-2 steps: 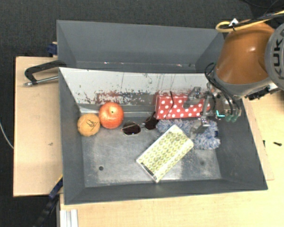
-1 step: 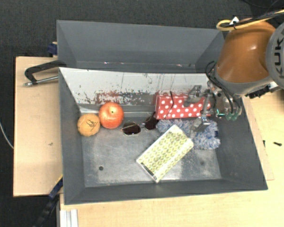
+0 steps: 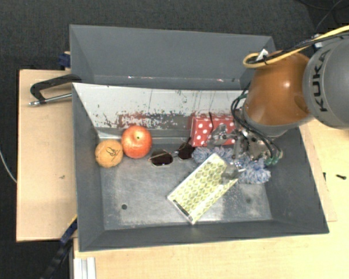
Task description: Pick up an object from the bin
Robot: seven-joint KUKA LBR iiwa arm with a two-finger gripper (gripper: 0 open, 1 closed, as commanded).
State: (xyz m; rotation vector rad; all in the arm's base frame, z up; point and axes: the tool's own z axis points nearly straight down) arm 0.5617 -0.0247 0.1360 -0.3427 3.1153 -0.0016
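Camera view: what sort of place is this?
Probably a lab bin-picking test station: a grey metal bin of unrelated loose things, like an apple and sunglasses, with a KUKA arm's gripper inside it.

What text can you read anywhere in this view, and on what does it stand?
"KUKA": on the grey arm link, upper right, turned sideways.
Dark mark on the orange fruit: unreadable.
No legible text on the green-patterned box or the red dotted box.
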